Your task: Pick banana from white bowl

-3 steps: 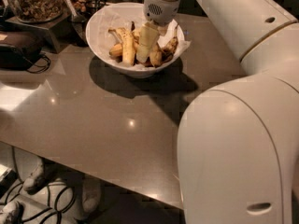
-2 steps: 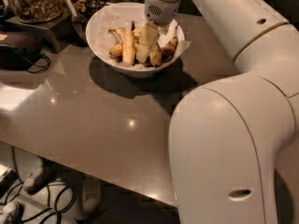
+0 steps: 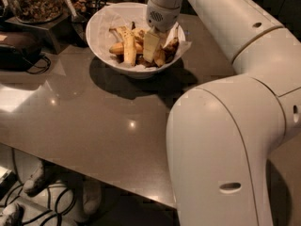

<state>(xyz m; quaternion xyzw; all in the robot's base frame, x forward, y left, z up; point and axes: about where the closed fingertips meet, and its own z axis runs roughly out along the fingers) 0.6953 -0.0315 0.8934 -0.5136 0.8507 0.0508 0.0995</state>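
The white bowl stands at the back of the brown table, lined with crinkled white paper. Several bananas lie in it. A brown-speckled yellow banana lies low in the bowl, partly hidden by my gripper. A paler banana with a long stem lies to its left. A small dark banana leans on the right wall. My gripper reaches down into the bowl's middle, touching the bananas right beside the speckled one.
A black device with a cable lies at the left of the table. Containers of snacks stand behind it. My large white arm fills the right side. Cables and a stand lie on the floor below the front edge.
The arm's big lower link has swung left and farther from the camera. The gripper has stayed in the bowl, sinking slightly among the bananas.
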